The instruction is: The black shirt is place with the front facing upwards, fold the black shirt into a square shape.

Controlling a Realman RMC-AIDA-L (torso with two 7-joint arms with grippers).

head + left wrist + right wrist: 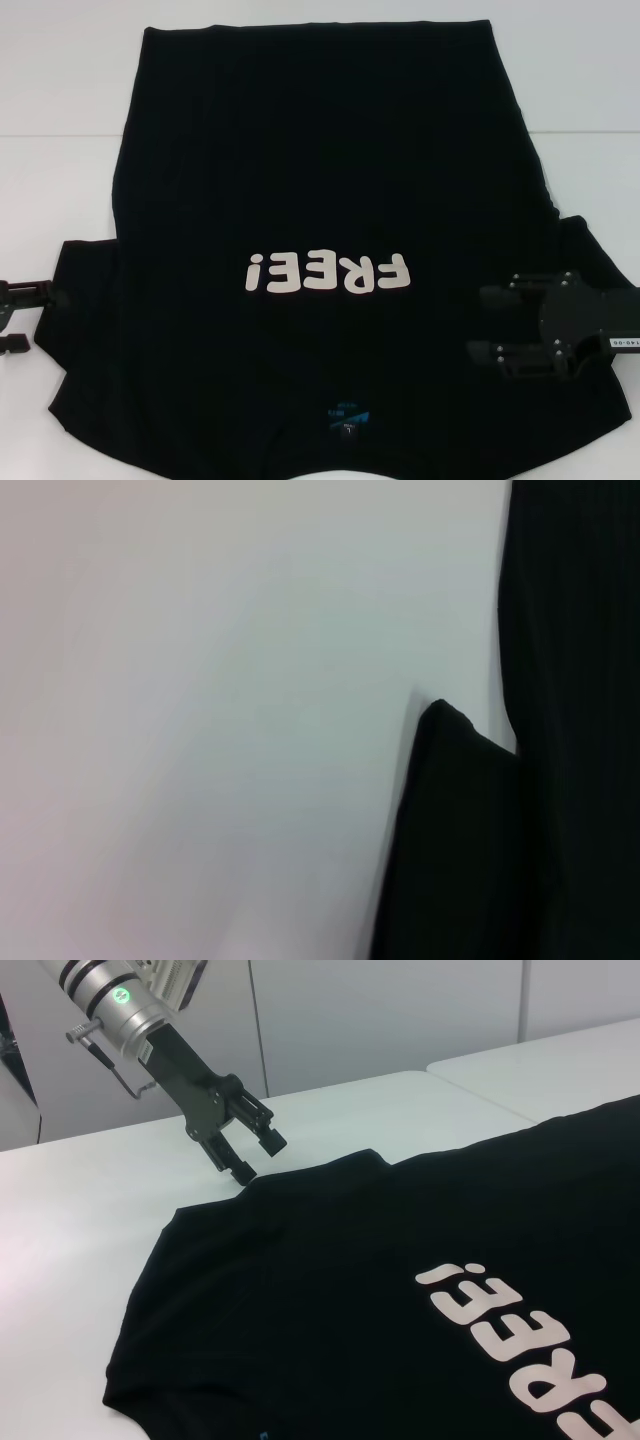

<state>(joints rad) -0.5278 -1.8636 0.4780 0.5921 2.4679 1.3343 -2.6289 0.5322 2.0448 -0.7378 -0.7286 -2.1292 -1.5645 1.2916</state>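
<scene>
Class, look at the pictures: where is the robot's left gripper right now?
In the head view the left gripper sits at the far left edge over the white table, open, just off the black shirt's left sleeve; the right wrist view shows it hovering by that sleeve tip.

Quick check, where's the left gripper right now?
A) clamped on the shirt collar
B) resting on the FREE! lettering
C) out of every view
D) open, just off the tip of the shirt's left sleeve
D: the right wrist view shows the left gripper with fingers apart over the white table, just beyond the sleeve tip of the black shirt, holding nothing.
</scene>
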